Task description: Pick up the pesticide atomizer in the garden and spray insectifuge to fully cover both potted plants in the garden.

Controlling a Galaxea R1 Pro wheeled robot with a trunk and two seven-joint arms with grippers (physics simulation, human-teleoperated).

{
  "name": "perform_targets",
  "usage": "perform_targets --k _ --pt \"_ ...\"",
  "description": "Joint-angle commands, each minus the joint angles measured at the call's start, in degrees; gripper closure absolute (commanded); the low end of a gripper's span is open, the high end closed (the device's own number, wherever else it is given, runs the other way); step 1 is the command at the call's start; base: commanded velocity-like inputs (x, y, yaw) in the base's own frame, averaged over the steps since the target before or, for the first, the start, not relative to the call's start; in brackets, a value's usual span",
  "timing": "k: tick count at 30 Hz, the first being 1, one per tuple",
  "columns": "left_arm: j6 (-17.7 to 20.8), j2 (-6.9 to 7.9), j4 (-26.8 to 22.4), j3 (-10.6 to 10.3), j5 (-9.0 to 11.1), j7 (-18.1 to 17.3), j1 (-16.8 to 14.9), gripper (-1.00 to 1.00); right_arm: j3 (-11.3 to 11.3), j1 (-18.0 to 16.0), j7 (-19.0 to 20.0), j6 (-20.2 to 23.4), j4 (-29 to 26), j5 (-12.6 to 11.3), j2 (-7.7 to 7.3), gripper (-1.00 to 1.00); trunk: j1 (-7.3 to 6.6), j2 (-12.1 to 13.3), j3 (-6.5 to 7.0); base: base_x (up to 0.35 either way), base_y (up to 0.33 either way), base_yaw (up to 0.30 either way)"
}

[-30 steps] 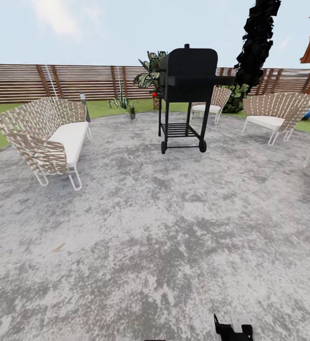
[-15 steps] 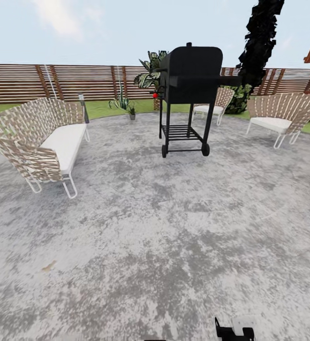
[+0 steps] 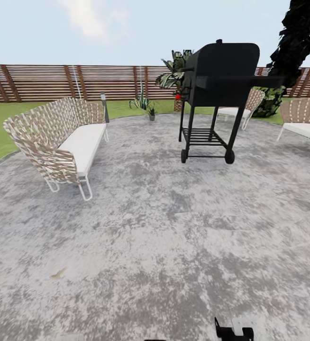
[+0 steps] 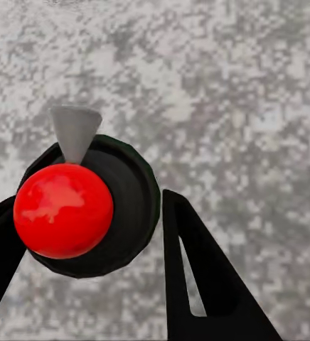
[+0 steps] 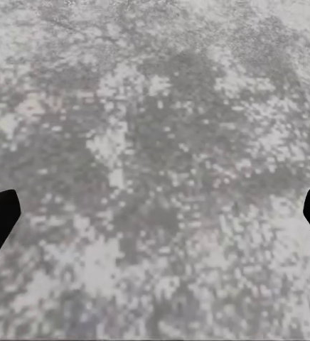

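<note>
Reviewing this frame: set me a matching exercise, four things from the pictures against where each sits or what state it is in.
Things:
1. black grill
2. wicker sofa
3. sprayer
4. right gripper

Places or states:
A. between the left gripper's fingers
B. on the paving, at the head view's left
C. fingers wide apart over bare paving
D. on wheels, right of centre in the head view

Pairs: 1-D, 2-B, 3-A, 4-C

grill (image 3: 221, 90): hides chair behind | right chair (image 3: 306, 123): cut by edge | pot by fence (image 3: 151, 113): too small to tell
</note>
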Motion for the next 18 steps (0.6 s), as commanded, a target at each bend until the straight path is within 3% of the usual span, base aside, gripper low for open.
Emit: perform_targets --k 1,13,18 --pt "-0.2 -0.02 0.1 0.3 -0.2 0.0 0.0 1.0 0.5 0.0 -0.2 -0.1 0.0 -0.4 -0.01 -1.0 0.02 0.0 -0.05 0.343 0.0 0.09" --pt "-0.2 -0.02 0.1 0.3 -0.2 0.0 0.0 1.0 0.5 0.0 -0.2 -0.1 0.0 -0.5 -0.01 -1.0 0.02 0.0 -0.05 0.343 0.0 0.009" --pt "-0.2 -0.02 0.1 0.3 -0.2 0.0 0.0 1.0 0.5 0.0 -0.2 -0.1 0.0 -0.5 -0.01 -1.0 0.02 0.0 -0.05 0.343 0.0 0.174"
